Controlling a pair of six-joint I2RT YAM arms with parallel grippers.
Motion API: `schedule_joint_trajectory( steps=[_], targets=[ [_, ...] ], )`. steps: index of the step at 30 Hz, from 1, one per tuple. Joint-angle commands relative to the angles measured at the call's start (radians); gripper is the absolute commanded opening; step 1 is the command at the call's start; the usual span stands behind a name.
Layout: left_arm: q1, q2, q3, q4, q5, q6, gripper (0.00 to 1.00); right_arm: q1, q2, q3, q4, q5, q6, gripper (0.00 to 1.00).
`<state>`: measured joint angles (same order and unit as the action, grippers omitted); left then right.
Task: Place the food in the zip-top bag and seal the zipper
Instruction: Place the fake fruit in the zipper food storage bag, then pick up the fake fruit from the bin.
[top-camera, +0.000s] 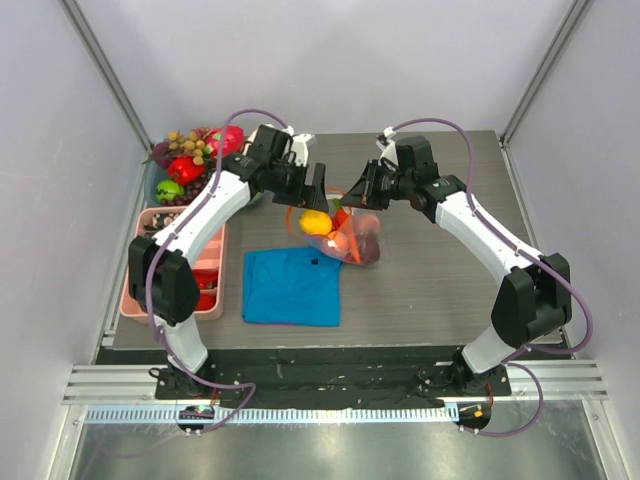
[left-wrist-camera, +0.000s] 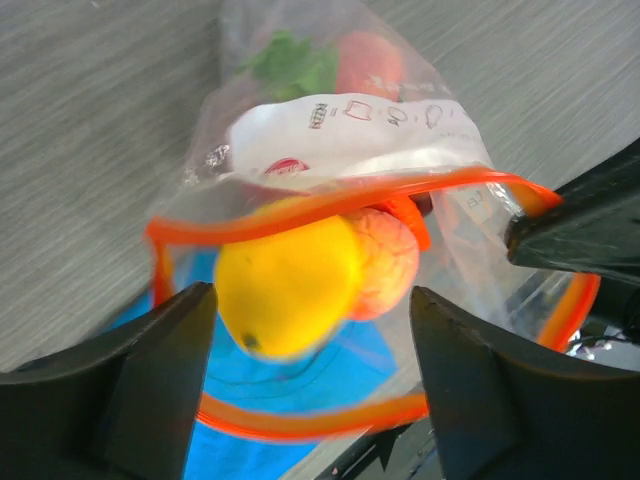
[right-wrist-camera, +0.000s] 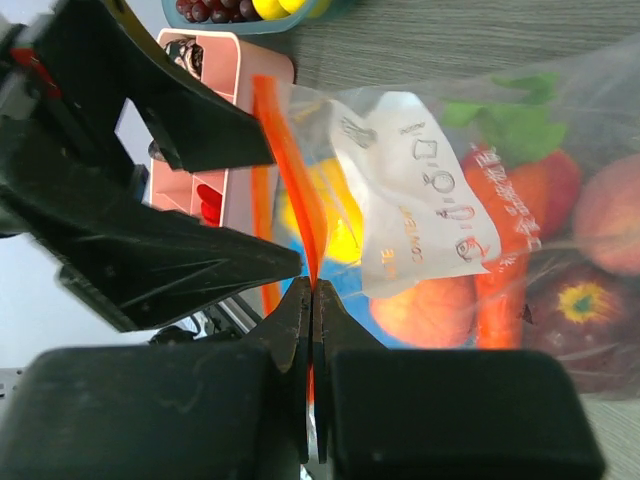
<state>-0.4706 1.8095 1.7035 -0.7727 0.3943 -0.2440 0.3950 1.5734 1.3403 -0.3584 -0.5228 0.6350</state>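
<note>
The clear zip-top bag (top-camera: 345, 238) hangs tilted above the table with its mouth held wide. My right gripper (right-wrist-camera: 312, 290) is shut on the orange-red zipper (right-wrist-camera: 295, 190) at one end of the mouth. My left gripper (left-wrist-camera: 310, 295) is open right at the mouth, its fingers (left-wrist-camera: 150, 370) apart on either side. A yellow lemon (left-wrist-camera: 285, 285) and a pink peach (left-wrist-camera: 390, 262) sit in the opening between the zipper's two strips (left-wrist-camera: 330, 205). An orange carrot (right-wrist-camera: 500, 250) with a green top and a dark red piece (right-wrist-camera: 580, 305) lie deeper inside.
A blue folded cloth (top-camera: 290, 287) lies under the bag toward the front. A pink divided tray (top-camera: 135, 300) stands at the left edge. A teal bowl (top-camera: 153, 187) with grapes and red and green toy food is at the back left.
</note>
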Motion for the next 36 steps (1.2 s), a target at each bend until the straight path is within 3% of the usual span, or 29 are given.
schedule_joint_trajectory(
  steps=[1, 6, 8, 15, 23, 36],
  targets=[
    [0.036, -0.178, -0.045, 0.137, 0.012, -0.031, 0.88, -0.002, -0.027, 0.008, 0.055, -0.025, 0.015, 0.01],
    [0.19, -0.249, -0.073, 0.2, 0.051, -0.078, 0.92, -0.005, -0.032, 0.003, 0.056, -0.02, 0.026, 0.01],
    [0.28, -0.248, -0.077, 0.208, -0.004, -0.097, 0.93, -0.004, -0.032, 0.0, 0.058, -0.019, 0.028, 0.01],
    [0.431, -0.098, -0.032, 0.22, -0.133, -0.063, 0.91, -0.004, -0.032, -0.004, 0.065, -0.019, 0.034, 0.01],
    [0.441, 0.063, -0.01, 0.354, -0.256, -0.057, 0.83, -0.007, -0.033, -0.01, 0.065, -0.016, 0.026, 0.01],
    [0.44, 0.275, 0.074, 0.409, -0.255, -0.067, 0.68, -0.008, -0.015, 0.0, 0.061, -0.017, 0.023, 0.01]
  ],
)
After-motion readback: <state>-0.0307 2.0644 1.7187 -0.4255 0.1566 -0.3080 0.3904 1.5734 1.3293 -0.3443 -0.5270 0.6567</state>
